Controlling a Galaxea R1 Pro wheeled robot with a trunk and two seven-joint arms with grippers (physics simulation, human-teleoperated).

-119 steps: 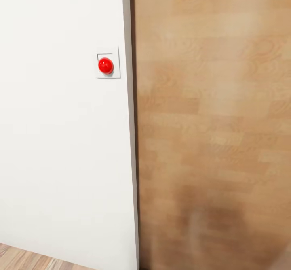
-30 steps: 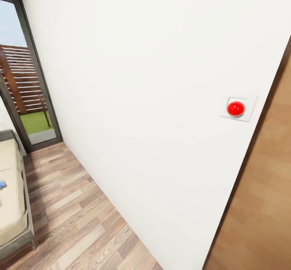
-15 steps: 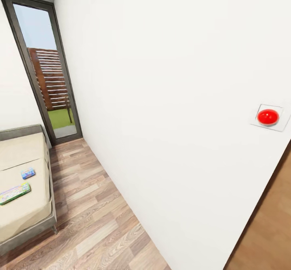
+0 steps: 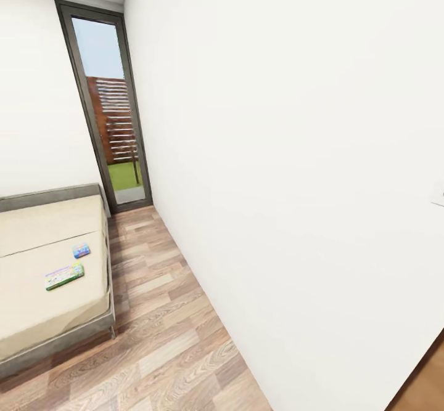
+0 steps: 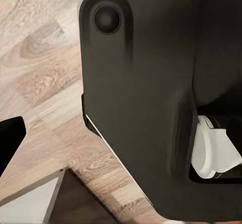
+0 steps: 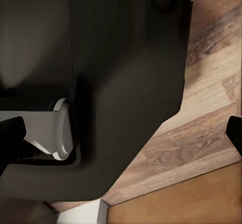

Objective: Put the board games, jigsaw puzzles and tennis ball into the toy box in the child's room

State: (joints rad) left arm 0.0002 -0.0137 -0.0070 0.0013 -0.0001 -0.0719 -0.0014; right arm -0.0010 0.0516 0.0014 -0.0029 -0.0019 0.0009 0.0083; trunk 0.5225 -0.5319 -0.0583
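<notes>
The bed stands at the left of the child's room, beige with a grey frame. Two board games lie on it: a small light blue one and a longer green, multicoloured one just in front of it. In the left wrist view my left gripper hangs over the wood floor beside my dark base, one black fingertip at the picture's edge. My right gripper is open and empty, its fingertips far apart. The table, toy box, jigsaw puzzles and tennis ball are out of view.
A long white wall runs along the right. A tall grey-framed window closes the far end. A strip of wood-plank floor lies between bed and wall. A wooden door's edge shows at the lower right.
The camera has swung left: the bed and window sit further right in the picture, and the red wall button has slid out past the right edge. Nothing in the room has moved.
</notes>
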